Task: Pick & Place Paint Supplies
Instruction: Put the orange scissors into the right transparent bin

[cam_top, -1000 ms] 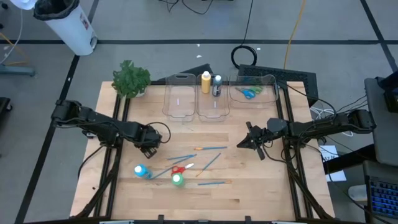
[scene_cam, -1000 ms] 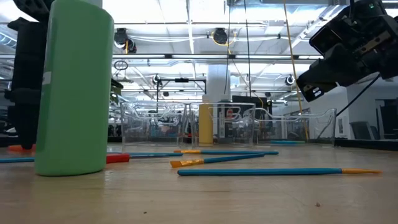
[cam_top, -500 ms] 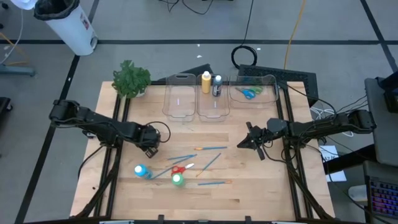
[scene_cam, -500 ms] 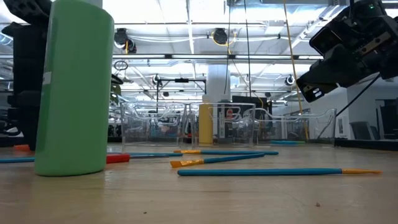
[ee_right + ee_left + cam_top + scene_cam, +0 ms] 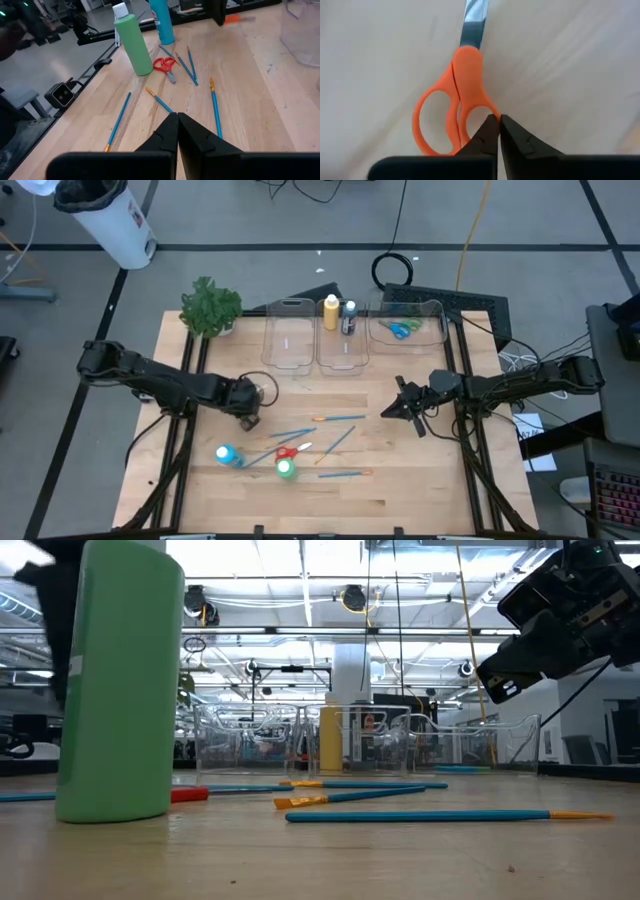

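Under the left claw [image 5: 499, 131]: orange-handled scissors [image 5: 454, 100], lifted off the surface [image 5: 420, 480], near its left side, well apart from the bins [image 5: 345, 340] at the back. Claw fingers pinched together at the edge of one handle loop; plastic is caught between them. Looks marginal.

Handling guess: scissors light, rigid, smooth plastic handles plus slick steel blade. Thin and flat, so little to bite on from above. Best hold is probably across the neck where both handles merge, or around one loop's rim. A tip pinch on the loop edge will likely let it pivot or slip out on lift.

Right claw [image 5: 177, 131] parked over the right half of the surface, fingers shut, nothing in them.

Rest of the supplies, centre-front: green bottle [image 5: 285, 468], blue bottle [image 5: 226, 453], red scissors [image 5: 286, 451], several blue brushes [image 5: 335, 419]. Brushes are thin, light, will roll; grab mid-shaft. Bottles are rigid and round; take them across the body.

Middle bin already has a yellow bottle [image 5: 331, 311] and a dark one [image 5: 349, 318]; right bin holds scissors [image 5: 403, 330].
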`<state>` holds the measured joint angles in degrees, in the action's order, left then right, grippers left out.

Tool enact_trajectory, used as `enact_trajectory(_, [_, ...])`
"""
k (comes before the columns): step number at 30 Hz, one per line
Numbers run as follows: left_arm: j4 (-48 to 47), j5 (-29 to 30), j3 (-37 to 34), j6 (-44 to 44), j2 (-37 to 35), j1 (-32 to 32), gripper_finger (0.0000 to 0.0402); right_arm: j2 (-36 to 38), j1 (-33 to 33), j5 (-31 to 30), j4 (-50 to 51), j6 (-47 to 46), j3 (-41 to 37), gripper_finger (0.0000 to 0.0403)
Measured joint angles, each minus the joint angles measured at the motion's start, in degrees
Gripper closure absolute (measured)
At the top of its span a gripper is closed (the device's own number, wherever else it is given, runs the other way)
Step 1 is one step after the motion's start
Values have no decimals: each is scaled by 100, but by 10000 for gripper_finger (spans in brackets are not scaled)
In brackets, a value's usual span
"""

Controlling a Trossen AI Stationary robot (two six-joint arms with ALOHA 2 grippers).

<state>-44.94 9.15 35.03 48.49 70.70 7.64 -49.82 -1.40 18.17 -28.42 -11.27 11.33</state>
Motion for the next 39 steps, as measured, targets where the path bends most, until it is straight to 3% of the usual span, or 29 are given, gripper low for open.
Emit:
enact_trajectory(4, [-273, 306, 500, -162, -441, 182, 399, 0, 2, -2, 0, -2, 0, 403])
enact_trajectory(10, [385, 1123, 1315, -712, -813, 654, 400, -2, 0, -8, -17, -1, 0, 403])
enact_trajectory(13, [1578, 1341, 1455, -1492, -841, 936, 400, 0, 2, -45, -92, 5, 0, 403])
enact_trajectory(19, [4229, 1295, 1466, -3556, -296, 1130, 400, -2, 2, -810, -640, 3, -2, 387])
enact_trajectory(21, [4983, 999, 1466, -4101, -27, 1098, 400, -2, 2, -979, -1031, 1, -2, 369])
enact_trajectory(24, [6158, 68, 1466, -4589, 462, 954, 400, -2, 64, -1069, -1784, 15, -2, 328])
enact_trajectory(29, [7601, -1312, 1464, -4630, 1244, 633, 401, -49, 260, -1068, -3031, 170, 1, 241])
enact_trajectory(33, [8077, -1618, 1462, -4468, 1667, 413, 401, -357, 346, -1150, -3350, 201, 149, 195])
enact_trajectory(39, [8252, -1665, 1462, -4345, 1919, 181, 401, -1313, 431, -1211, -3307, 158, 723, 180])
